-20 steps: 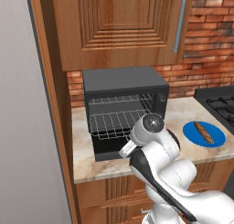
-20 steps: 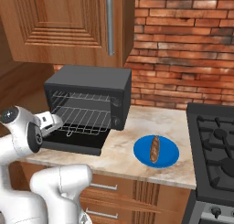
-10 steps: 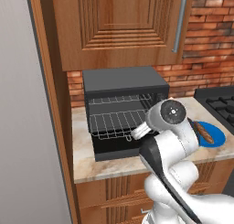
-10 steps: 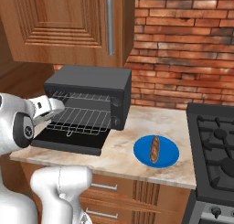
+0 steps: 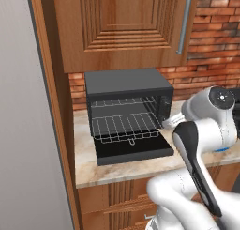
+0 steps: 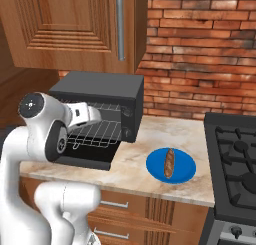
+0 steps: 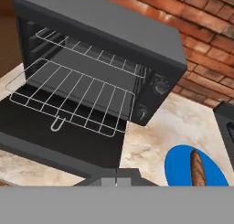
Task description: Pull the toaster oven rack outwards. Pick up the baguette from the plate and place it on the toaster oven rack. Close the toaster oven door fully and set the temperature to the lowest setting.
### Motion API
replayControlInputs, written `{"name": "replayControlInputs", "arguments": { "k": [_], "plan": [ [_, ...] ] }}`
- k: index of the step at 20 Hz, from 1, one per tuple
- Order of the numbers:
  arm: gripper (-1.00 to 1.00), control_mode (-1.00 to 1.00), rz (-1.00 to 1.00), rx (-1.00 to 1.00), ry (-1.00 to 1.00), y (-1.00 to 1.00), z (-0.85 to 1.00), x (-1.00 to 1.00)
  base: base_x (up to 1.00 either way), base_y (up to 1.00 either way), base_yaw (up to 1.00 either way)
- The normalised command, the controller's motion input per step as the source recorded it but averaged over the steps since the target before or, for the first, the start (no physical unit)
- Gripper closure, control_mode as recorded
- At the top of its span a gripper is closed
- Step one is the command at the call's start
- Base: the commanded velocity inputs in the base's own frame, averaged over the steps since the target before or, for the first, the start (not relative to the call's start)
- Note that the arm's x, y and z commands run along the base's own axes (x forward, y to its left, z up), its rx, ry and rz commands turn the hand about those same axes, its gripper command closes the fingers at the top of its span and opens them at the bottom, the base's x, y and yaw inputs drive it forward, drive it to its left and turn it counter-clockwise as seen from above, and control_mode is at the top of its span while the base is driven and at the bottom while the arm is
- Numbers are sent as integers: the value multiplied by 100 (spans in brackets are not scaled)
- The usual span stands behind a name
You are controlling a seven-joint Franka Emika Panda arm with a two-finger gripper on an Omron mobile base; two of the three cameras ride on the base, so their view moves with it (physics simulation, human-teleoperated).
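Gripper (image 7: 116, 180), shut, has swung from rack (image 7: 75, 99) toward plate (image 7: 194, 168).

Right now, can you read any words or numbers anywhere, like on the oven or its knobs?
No readable text anywhere.
The toaster oven shows no brand or label.
Its two knobs have no markings clear enough to read.
The plate, baguette and stove carry no writing.

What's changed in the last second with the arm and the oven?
The arm has swung right, from the rack towards the plate, gripper shut and empty. Rack still pulled out over the open door; baguette still on the plate.
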Motion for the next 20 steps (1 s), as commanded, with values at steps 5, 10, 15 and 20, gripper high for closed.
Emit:
{"name": "replayControlInputs", "arguments": {
  "k": [5, 10, 15, 20],
  "plan": [
    [100, -100, -11, 12, 0, -58, -9, 0, 0, 0, 0],
    [100, -100, -2, 4, 0, -26, -3, 0, 0, 0, 0],
    [100, -100, 0, 1, 2, -15, -5, 0, 0, 0, 0],
    [100, -100, -10, 2, 16, -44, 0, 0, 0, 0, 0]
  ]
}}
